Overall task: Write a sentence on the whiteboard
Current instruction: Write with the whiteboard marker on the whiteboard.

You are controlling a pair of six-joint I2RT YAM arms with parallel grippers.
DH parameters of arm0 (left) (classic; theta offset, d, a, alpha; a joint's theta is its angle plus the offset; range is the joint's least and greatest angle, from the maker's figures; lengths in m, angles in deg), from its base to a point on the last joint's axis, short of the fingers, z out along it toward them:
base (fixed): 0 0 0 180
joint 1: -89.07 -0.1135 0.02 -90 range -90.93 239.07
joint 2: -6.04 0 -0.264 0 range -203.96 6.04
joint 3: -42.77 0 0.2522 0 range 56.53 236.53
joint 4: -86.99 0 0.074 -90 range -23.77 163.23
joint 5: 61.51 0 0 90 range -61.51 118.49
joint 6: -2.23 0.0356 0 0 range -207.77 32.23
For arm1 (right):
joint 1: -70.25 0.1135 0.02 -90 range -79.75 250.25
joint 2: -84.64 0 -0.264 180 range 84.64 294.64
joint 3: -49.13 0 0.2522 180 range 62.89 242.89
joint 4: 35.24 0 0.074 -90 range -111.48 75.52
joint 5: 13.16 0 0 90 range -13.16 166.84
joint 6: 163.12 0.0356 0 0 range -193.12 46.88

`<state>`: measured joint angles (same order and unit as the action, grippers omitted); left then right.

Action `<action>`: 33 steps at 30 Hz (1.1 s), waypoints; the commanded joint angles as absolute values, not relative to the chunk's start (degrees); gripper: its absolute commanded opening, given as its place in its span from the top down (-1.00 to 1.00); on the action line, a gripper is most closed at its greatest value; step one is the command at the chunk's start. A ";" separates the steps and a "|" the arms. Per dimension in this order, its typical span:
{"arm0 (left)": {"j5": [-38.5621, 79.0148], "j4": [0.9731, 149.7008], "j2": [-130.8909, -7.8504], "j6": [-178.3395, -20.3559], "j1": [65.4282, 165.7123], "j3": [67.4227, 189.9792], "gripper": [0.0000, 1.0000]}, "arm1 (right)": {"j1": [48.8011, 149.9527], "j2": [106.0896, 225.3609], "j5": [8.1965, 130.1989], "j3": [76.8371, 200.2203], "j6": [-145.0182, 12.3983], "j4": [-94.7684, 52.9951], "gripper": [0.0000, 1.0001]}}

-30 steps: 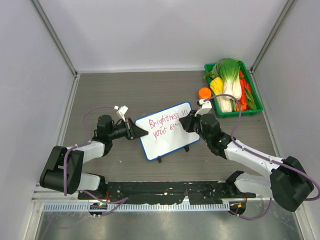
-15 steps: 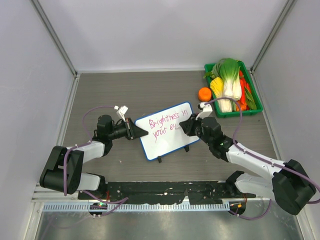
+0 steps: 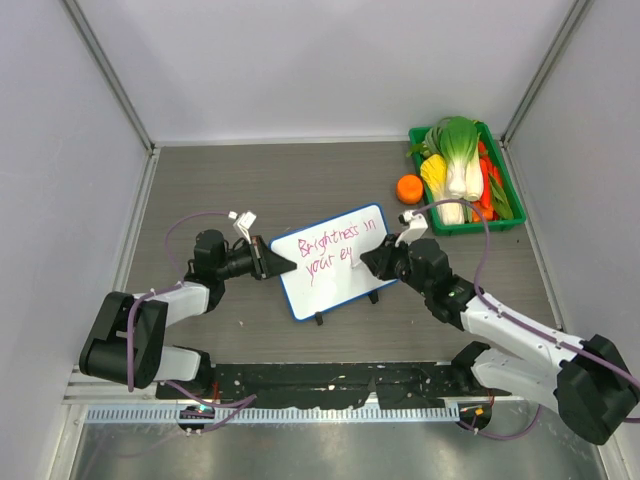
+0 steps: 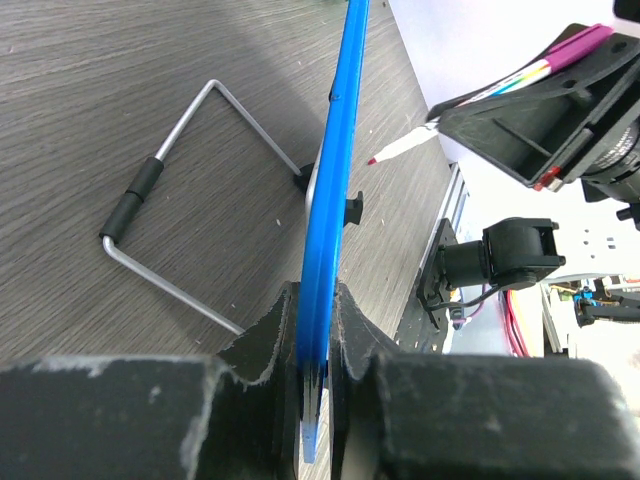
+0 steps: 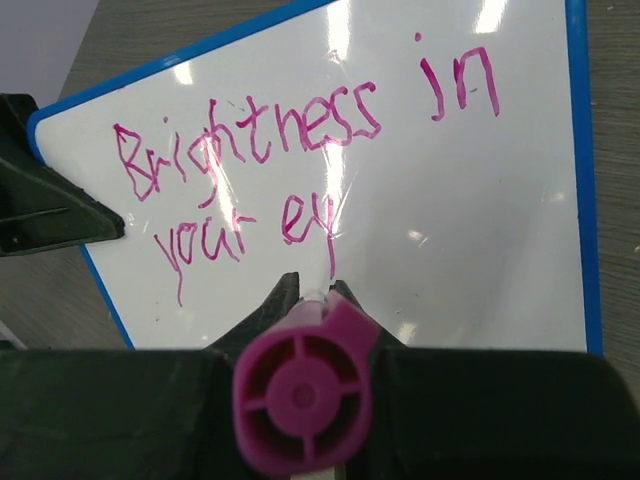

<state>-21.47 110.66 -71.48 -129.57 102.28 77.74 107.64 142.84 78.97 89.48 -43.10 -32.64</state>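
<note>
The whiteboard (image 3: 340,288) stands tilted on its two black feet at mid-table. The sentence (image 3: 326,248) in pink reads "Brightness in" and, below it, "your ey". My left gripper (image 3: 274,262) is shut on the board's left blue edge (image 4: 330,180), with the frame pinched between the fingers (image 4: 272,335). My right gripper (image 3: 376,258) is shut on a pink marker (image 5: 303,390) at the board's right side. The marker tip meets the board just below the "y" of the sentence (image 5: 250,135). The marker also shows in the left wrist view (image 4: 500,82).
A green basket (image 3: 470,229) of vegetables stands at the back right, with an orange (image 3: 409,187) beside it. A wire stand (image 4: 165,175) props the board from behind. White walls close in the table on three sides.
The second line has grown from "your e" to "your ey". My right gripper has moved slightly down the board toward the near edge. The left gripper and the board have not moved.
</note>
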 commanded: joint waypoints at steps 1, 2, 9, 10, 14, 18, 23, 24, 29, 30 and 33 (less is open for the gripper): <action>-17.30 106.19 -72.45 -124.42 102.52 77.63 1.00 | 107.60 138.61 77.72 94.09 -42.89 -32.21 0.99; -17.39 106.19 -72.45 -124.42 102.52 77.63 1.00 | 107.60 138.70 77.72 95.23 -42.98 -32.03 0.99; -17.39 106.19 -72.36 -124.33 102.52 77.63 1.00 | 104.89 143.43 77.63 97.44 -44.30 -34.57 0.99; -17.39 106.19 -72.28 -124.42 102.52 77.63 1.00 | 104.27 143.88 77.72 97.44 -44.04 -35.71 0.99; -17.39 106.10 -72.45 -124.33 102.52 77.63 1.00 | 102.24 146.43 74.64 97.52 -42.98 -37.65 0.99; -17.39 106.19 -72.63 -124.42 102.52 77.71 1.00 | 101.89 147.13 74.55 96.12 -41.84 -39.76 0.99; -17.48 106.37 -72.54 -124.42 102.61 77.63 1.00 | 101.80 148.10 74.20 94.98 -41.66 -40.55 0.99; -17.48 106.28 -72.63 -124.42 102.61 77.71 1.00 | 101.72 148.45 74.20 94.97 -41.66 -40.55 0.99; -17.57 106.19 -72.45 -124.42 102.61 77.63 1.00 | 101.63 149.07 74.64 94.89 -42.27 -40.12 0.99; -17.48 106.28 -72.45 -124.42 102.61 77.63 1.00 | 101.63 148.89 74.82 94.89 -42.36 -40.03 0.99; -17.48 106.28 -72.63 -124.42 102.61 77.71 1.00 | 101.71 148.89 75.17 94.62 -42.89 -39.59 0.99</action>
<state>-21.49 110.66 -71.48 -129.57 102.33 77.74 101.89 149.18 74.73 94.71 -42.56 -37.30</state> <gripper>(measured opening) 0.130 0.186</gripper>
